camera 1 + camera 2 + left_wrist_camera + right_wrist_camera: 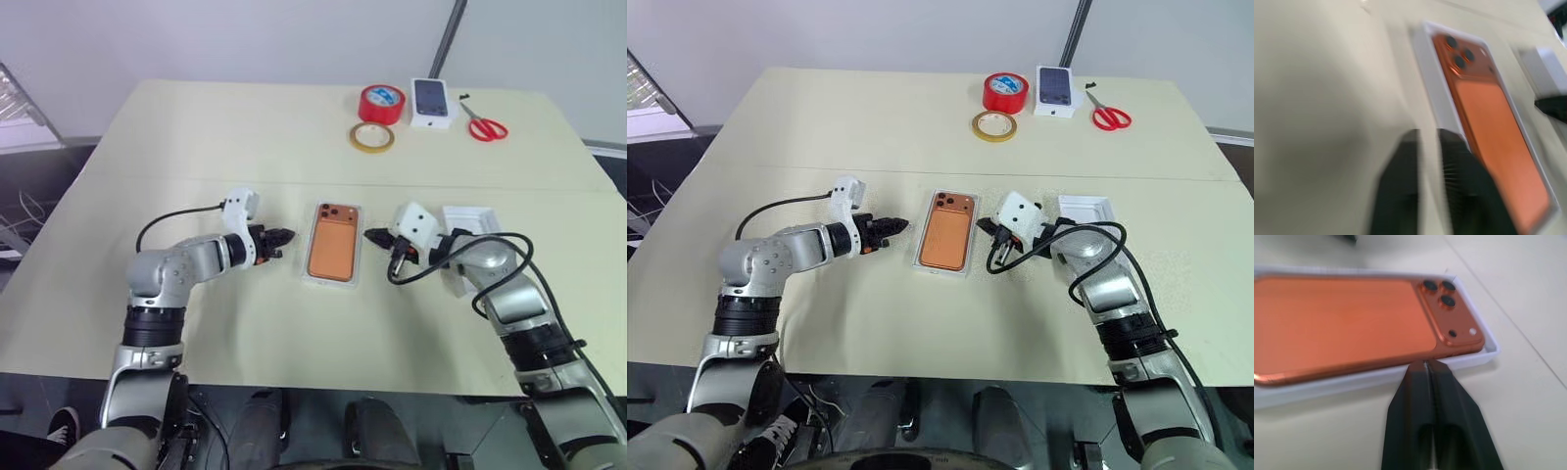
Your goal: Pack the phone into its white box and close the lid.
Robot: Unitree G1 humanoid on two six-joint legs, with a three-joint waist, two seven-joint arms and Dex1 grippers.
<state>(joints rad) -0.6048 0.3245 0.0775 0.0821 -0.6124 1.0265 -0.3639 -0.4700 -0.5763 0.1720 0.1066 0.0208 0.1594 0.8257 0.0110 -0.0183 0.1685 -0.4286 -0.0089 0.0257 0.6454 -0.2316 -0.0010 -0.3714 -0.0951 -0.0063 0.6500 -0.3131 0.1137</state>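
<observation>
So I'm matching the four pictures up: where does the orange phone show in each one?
Left eye: phone at centre, lying camera-up in the white box, between the two pincers.
Right eye: phone just left of centre.
Left wrist: phone on the right half, running diagonally.
Right wrist: phone across the upper left.
Shared landmark: its camera cluster.

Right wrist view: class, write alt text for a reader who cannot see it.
An orange phone lies back-up in a shallow white box on a beige table. The right pincer, shut, points at the box wall near the phone's camera corner.
</observation>
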